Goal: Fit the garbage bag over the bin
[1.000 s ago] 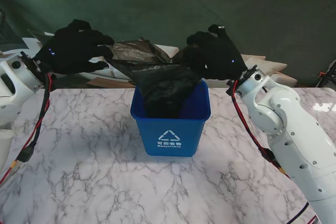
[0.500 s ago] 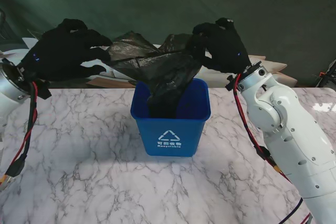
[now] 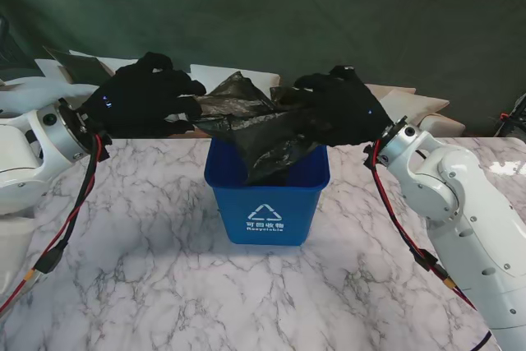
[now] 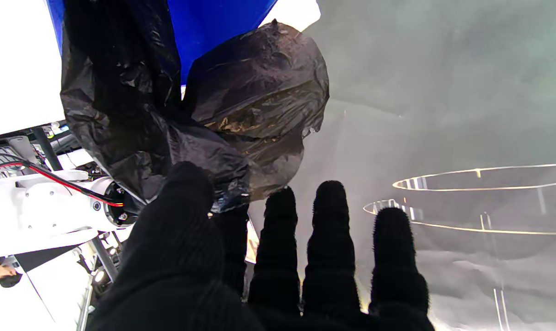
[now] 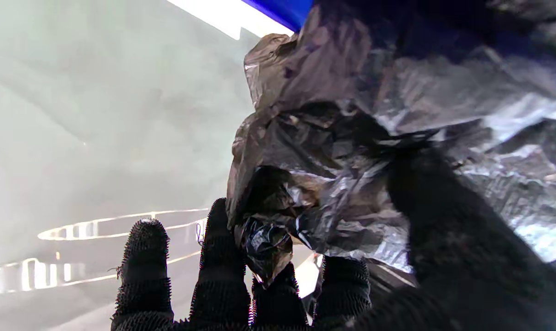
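Both hands' fingers (image 3: 187,86) pinch the garbage bag (image 3: 263,133) (crumpled) above the bin (image 3: 267,203).

Robot lab: marble-look table (image 3: 123,269), dark green backdrop (image 3: 345,14).

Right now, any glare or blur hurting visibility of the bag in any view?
Stand view: sharp, evenly lit; garbage bag reads dark against the bin. Left wrist view: table blown out white, bag mostly shadowed. Right wrist view: sheen on bag folds; right hand close and soft.
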{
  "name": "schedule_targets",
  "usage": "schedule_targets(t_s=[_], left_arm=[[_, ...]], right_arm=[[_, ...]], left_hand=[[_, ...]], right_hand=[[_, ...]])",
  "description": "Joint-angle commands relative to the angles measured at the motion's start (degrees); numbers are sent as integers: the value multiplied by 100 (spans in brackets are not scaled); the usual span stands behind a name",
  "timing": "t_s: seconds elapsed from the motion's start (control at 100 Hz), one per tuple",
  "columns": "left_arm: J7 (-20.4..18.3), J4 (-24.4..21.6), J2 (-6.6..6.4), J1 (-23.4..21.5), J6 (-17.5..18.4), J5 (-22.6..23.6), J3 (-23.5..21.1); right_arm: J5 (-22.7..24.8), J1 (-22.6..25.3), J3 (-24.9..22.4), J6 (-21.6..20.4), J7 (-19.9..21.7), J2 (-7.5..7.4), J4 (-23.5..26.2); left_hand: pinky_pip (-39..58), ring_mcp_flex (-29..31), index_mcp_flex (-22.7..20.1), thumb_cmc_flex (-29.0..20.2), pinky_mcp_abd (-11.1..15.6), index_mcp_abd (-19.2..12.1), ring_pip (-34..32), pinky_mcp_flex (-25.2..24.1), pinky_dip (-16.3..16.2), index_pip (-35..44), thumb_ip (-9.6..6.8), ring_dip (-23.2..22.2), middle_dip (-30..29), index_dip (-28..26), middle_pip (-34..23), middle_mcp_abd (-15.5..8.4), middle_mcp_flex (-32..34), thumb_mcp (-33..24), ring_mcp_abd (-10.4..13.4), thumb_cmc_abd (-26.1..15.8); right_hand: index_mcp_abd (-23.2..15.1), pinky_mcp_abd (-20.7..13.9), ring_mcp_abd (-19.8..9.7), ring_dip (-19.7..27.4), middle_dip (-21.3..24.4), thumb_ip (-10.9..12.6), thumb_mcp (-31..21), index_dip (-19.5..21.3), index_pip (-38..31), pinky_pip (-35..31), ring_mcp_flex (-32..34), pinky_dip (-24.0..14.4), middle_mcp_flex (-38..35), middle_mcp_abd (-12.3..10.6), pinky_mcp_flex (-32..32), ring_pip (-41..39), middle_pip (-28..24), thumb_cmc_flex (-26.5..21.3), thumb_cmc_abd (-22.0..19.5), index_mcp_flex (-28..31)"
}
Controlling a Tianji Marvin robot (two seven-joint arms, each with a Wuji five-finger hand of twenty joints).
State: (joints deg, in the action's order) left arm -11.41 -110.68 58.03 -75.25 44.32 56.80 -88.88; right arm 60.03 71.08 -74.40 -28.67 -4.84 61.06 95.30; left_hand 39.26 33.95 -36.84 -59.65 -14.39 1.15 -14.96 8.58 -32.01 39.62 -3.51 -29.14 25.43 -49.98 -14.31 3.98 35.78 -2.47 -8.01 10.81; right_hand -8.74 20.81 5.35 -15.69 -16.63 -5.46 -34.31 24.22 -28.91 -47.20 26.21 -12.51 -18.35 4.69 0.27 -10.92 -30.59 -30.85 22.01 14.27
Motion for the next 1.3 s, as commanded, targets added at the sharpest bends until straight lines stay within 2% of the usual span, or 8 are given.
schedule_targets(t_s=[0.0,0.46,0.64,0.72,0.79,0.9,1.08,1.29], left_arm=[[-148,18,2,64,-64,-32,67],[-430,183,-39,336,-260,106,349],[-402,193,-28,393,-288,108,449],[-326,160,-14,366,-266,77,468],[-227,116,0,307,-217,75,450],[64,84,30,195,-128,212,376],[172,173,34,84,-85,219,135],[15,568,34,56,-219,-414,-93]], right_arm=[[-91,32,3,-4,84,-38,115],[-342,176,-247,-197,422,-42,605],[-201,187,-267,-307,779,-109,728],[-126,125,-172,-308,792,-119,673],[-132,72,-73,-264,698,-103,578],[-189,5,56,-209,318,-48,371],[-191,-82,145,-342,-189,11,92],[-190,-130,213,-417,-426,38,-71]], left_hand=[[99,68,-98,-221,-112,160,108,-78,-125,79,-74,-44,56,-62,68,-32,116,-140,17,82],[99,59,-100,-212,-104,155,108,-83,-126,65,-63,-42,61,-89,72,-33,102,-161,22,84],[105,59,-88,-205,-100,164,103,-85,-129,62,-56,-46,68,-102,66,-29,93,-159,21,73],[111,57,-72,-206,-97,158,100,-82,-131,59,-54,-49,72,-107,58,-29,96,-159,22,63],[116,58,-57,-174,-89,126,97,-81,-133,57,-48,-51,72,-112,59,-30,86,-145,35,46],[136,57,37,-67,-78,-31,94,-69,-137,-15,-5,-54,63,-75,74,-15,51,-87,37,-74],[29,-79,983,759,-94,-108,216,-131,-58,-2613,139,63,-584,1752,680,82,-571,310,-25,-694],[-519,-504,2857,2000,-126,267,457,-229,155,-4068,257,435,-1801,3368,1499,794,-2221,341,-257,82]], right_hand=[[58,-2,99,141,70,148,128,-174,175,188,-217,75,242,60,-148,214,144,249,170,-317],[1530,37,215,288,263,143,392,-501,923,492,-531,125,720,313,-273,527,475,1129,442,-109],[275,121,271,346,328,124,507,803,-21,575,-551,191,635,379,-251,579,621,797,440,792],[-591,151,262,349,234,217,1087,1468,-842,503,-418,233,364,366,-169,533,444,-136,110,1436],[-1602,151,201,310,81,213,1856,1070,-2307,380,-220,331,17,253,-107,423,211,-1261,38,1585],[-2383,111,73,99,-392,-346,-517,1705,-2793,172,112,364,-393,47,10,114,-224,-1321,242,2110],[-2575,41,-66,-79,-688,-560,-869,2091,-3001,90,307,359,-556,-82,58,-181,-519,-1351,72,2069],[-2560,7,-103,-116,-754,-577,-813,2120,-3053,60,297,357,-547,-100,66,-276,-577,-1376,-1,1982]])
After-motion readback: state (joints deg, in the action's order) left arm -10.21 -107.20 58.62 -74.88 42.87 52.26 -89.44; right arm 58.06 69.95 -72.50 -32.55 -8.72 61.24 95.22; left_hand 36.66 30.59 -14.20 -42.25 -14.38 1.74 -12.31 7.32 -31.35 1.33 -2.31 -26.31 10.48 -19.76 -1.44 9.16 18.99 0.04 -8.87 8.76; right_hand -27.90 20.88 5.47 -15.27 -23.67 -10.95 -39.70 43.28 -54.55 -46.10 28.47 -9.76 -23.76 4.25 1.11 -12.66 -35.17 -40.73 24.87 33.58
